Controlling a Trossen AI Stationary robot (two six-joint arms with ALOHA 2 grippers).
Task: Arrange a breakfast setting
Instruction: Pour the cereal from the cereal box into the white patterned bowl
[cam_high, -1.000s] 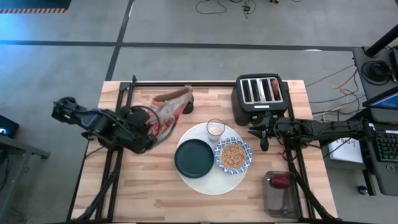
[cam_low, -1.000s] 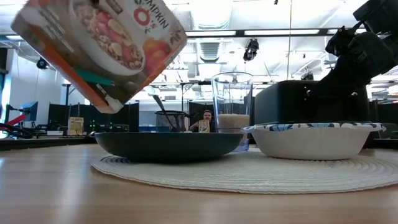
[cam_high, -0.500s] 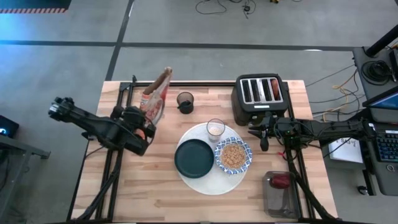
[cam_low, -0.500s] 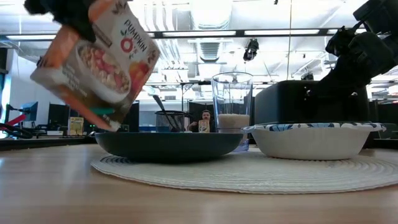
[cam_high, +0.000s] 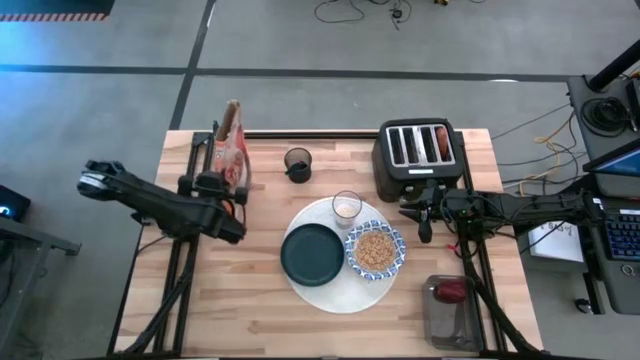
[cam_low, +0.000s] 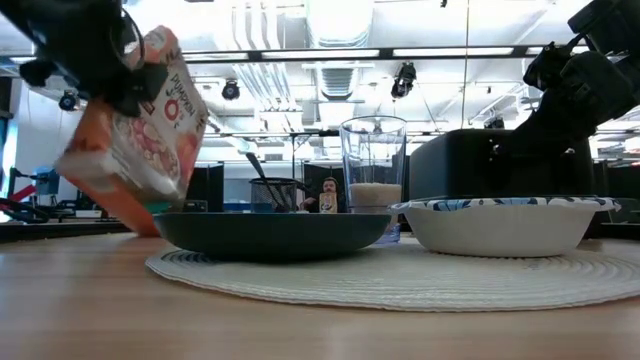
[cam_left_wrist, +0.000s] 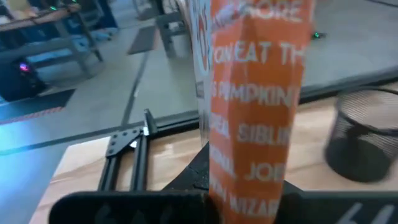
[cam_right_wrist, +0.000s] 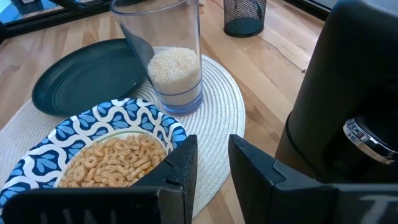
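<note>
Now I see cereal filling the patterned bowl (cam_high: 375, 251) on the white mat (cam_high: 338, 293), beside my right gripper (cam_high: 424, 226), nearly closed and empty. My left gripper (cam_high: 232, 190) clamps the cereal box (cam_high: 231, 150) well apart.

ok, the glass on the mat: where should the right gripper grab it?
Probably the upper wall of the glass, from the toaster side. It stands upright with straight sides. The bowl crowds its base and the plate lies beyond, but the right gripper already waits on the open side.
</note>
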